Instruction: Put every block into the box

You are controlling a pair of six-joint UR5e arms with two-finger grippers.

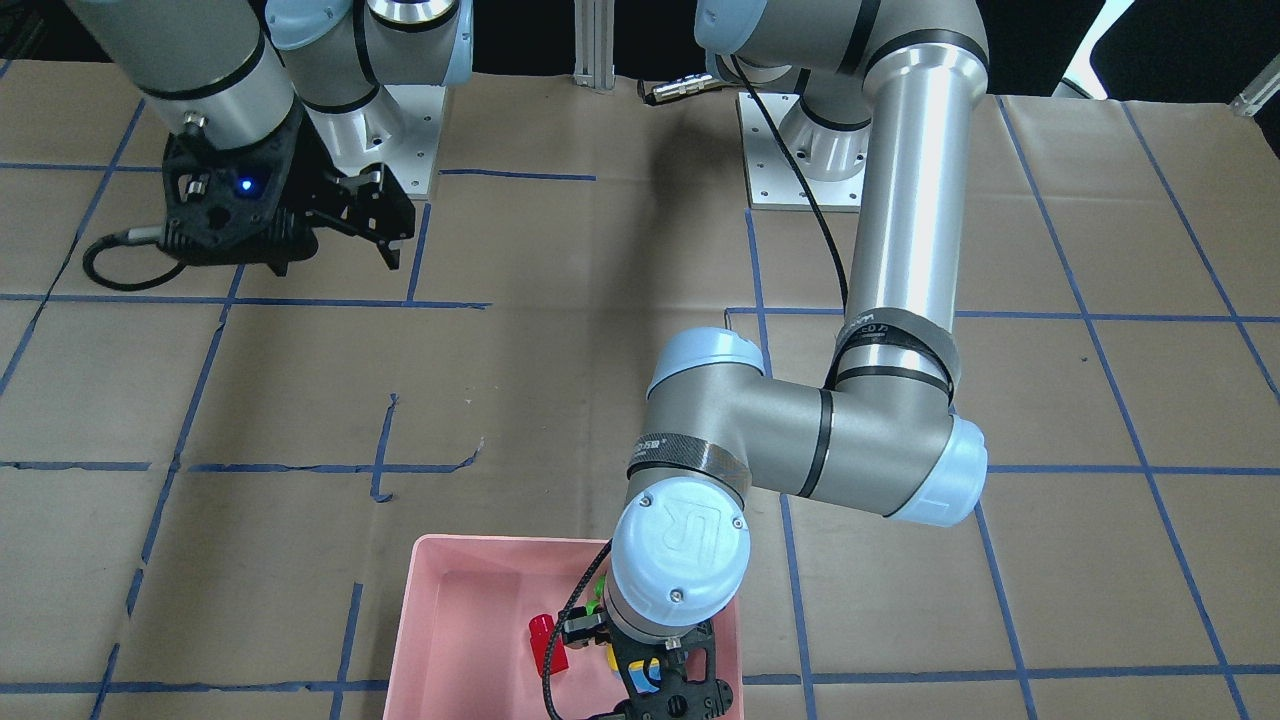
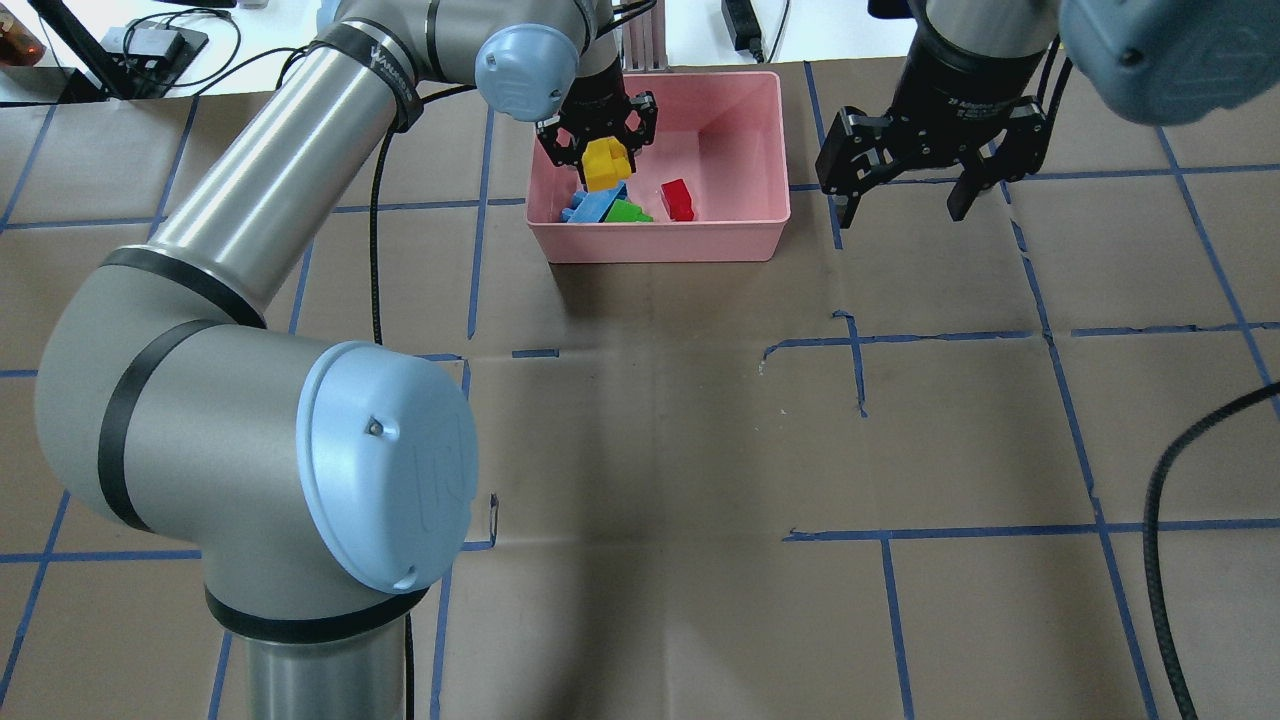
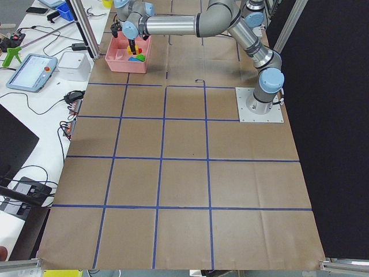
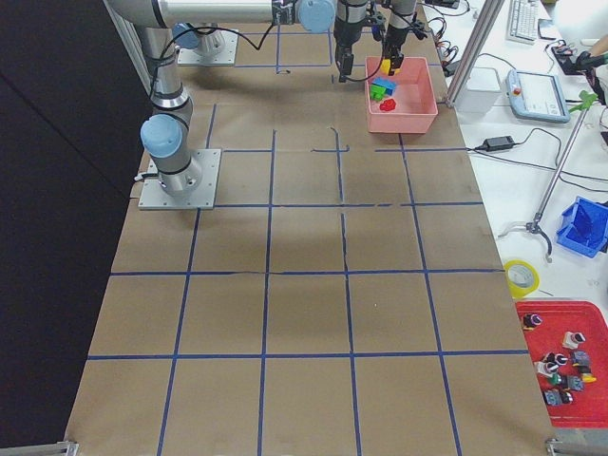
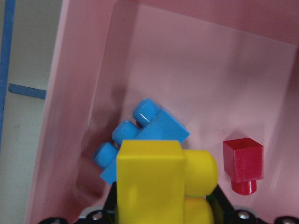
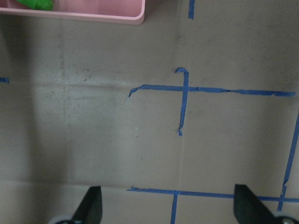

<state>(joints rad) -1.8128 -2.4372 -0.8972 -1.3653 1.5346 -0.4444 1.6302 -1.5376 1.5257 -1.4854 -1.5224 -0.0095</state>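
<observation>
The pink box (image 2: 660,245) stands at the far middle of the table. The blue block (image 2: 592,205), the green block (image 2: 628,212) and the red block (image 2: 678,198) lie inside it. My left gripper (image 2: 600,150) hangs over the box's left part, opening around the yellow block (image 2: 605,165). In the left wrist view the yellow block (image 5: 154,182) fills the foreground above the blue block (image 5: 145,128), with the red block (image 5: 243,161) to the right. My right gripper (image 2: 905,190) is open and empty over the paper, just right of the box.
Brown paper with a blue tape grid (image 2: 860,370) covers the table. The right wrist view shows the box's corner (image 6: 93,16) and bare paper under the open fingers (image 6: 91,205). Both arm bases (image 1: 800,160) stand at the robot side.
</observation>
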